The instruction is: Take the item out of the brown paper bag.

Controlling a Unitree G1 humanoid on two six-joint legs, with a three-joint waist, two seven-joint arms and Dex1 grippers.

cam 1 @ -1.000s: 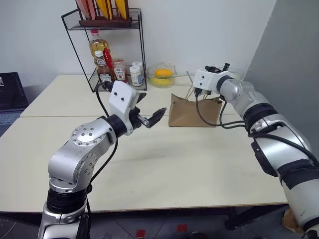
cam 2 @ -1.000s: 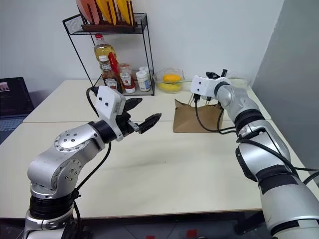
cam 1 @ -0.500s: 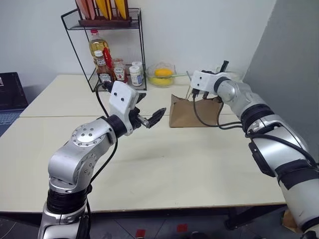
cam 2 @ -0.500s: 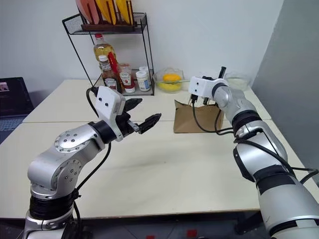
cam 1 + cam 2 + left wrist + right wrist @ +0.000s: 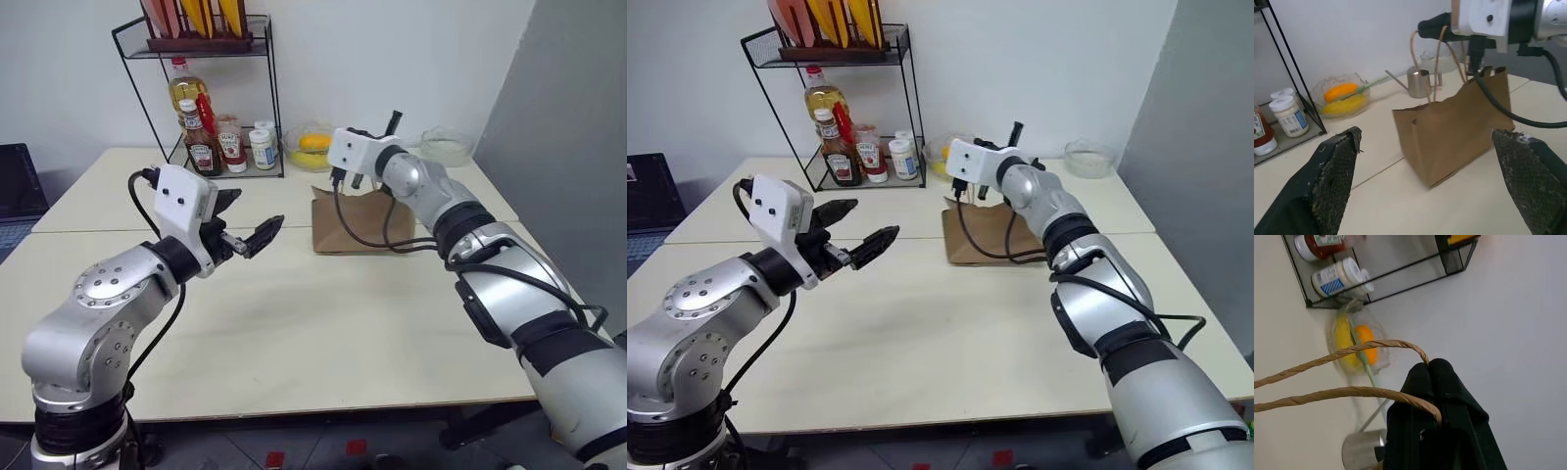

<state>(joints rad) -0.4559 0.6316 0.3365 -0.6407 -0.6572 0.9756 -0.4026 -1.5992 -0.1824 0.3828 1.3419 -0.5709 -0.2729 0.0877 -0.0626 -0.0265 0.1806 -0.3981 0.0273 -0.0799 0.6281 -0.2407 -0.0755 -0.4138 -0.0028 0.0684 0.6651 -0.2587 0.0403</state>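
Note:
The brown paper bag stands upright on the table, its top edge crumpled. My right gripper hovers above the bag's left end, shut on the two beige cord handles, which are pulled up taut. The item is hidden; the bag's inside cannot be seen. To the left of the bag, apart from it and above the table, my left gripper is open with nothing between its fingers. In the left wrist view the bag shows between the two wide-spread fingers, with the right gripper above it.
A black wire rack at the back left holds sauce bottles, an oil bottle and white jars. Behind the bag are a clear bowl of yellow and orange fruit, a small metal pitcher and a glass bowl. A laptop sits far left.
My right gripper has swung left with the cord handles, and the bag has slid a little left with it. My left gripper has drawn back to the left, still open.

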